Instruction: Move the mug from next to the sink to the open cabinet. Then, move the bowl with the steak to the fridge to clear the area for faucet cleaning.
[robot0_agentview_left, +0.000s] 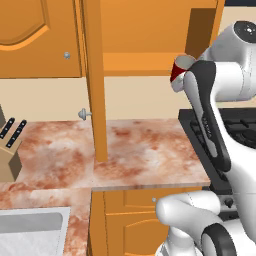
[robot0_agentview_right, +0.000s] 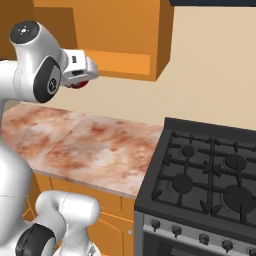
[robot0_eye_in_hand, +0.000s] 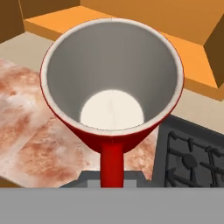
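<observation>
Carrying the mug (robot0_agentview_left: 181, 68) high at upper right of the left base view, the gripper (robot0_eye_in_hand: 112, 175) is clamped on its red handle; the open cabinet (robot0_agentview_left: 150, 62) shelf lies just ahead, mouth facing it

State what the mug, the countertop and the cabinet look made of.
Mug: likely glazed ceramic, glossy red outside, smooth pale grey-white inside with a thick rim. Countertop: looks like polished stone, mottled rust-and-cream veining with a visible seam. Open cabinet: orange painted or stained wood by its look, flat matte panels; no grain visible.
</observation>
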